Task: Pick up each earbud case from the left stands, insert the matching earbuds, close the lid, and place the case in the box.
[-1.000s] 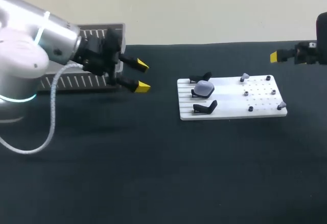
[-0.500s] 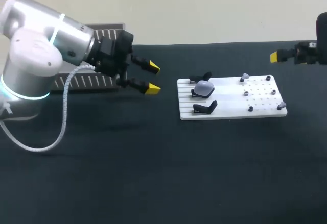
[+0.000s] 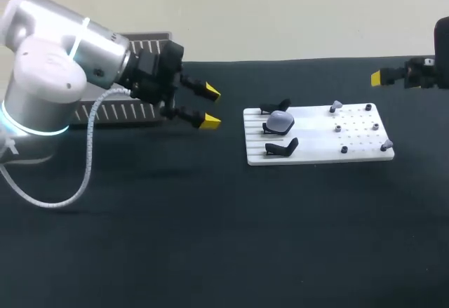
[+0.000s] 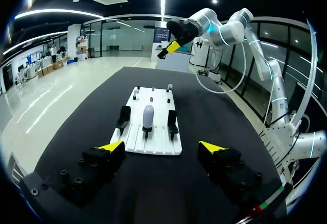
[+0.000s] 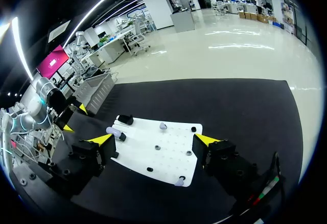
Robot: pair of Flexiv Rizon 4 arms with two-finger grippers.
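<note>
Left of white slotted plastic board (image 3: 317,152), left gripper (image 3: 210,106) hovers with yellow-tipped fingers spread wide, holding nothing, aimed at board. On middle one of three black stands (image 3: 282,148) sits pale grey rounded earbud case (image 3: 280,120), lid looks shut. On board's right part, small grey earbuds (image 3: 337,104). Off past board's right end, right gripper (image 5: 153,141), fingers wide, empty. Far left, grey ribbed box (image 3: 112,114). Step judged: approach for pick-up. Next: straddle case, close fingers, lift off stand

Three stands (image 3: 282,148), one case (image 3: 280,119), perhaps two earbuds (image 3: 337,104), one box (image 3: 133,113)
</note>
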